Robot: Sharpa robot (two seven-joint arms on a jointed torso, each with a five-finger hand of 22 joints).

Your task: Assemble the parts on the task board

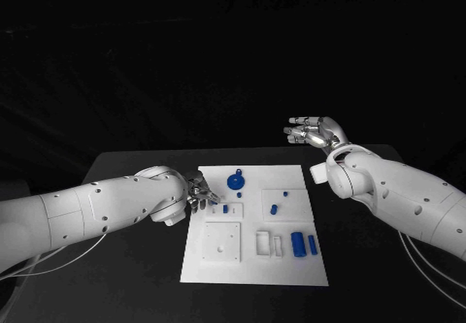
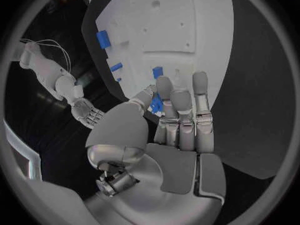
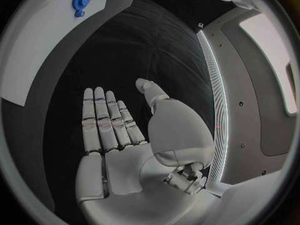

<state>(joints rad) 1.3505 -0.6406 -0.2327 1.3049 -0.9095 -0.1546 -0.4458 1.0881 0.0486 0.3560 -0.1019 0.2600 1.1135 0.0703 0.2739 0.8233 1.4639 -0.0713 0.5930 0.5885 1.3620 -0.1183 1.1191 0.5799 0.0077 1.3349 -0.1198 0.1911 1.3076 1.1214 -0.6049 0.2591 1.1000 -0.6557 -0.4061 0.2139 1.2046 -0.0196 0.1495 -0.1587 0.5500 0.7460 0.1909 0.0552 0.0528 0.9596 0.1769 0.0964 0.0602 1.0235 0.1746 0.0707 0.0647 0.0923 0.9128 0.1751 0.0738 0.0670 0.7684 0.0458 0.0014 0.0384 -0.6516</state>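
Note:
The white task board lies mid-table. On it are a blue gear-like knob, small blue pieces and two blue cylinders near the right edge. My left hand hovers at the board's upper left edge with a small blue piece in it. In the left wrist view its fingers lie straight and together over the board, the thumb apart, and the knob shows between them. My right hand is raised beyond the table's far edge, its fingers straight and holding nothing.
The board carries raised white blocks and slots. Black table surrounds it on all sides. My right arm stretches along the table's right side, and a white part of its wrist sits by the board's far right corner.

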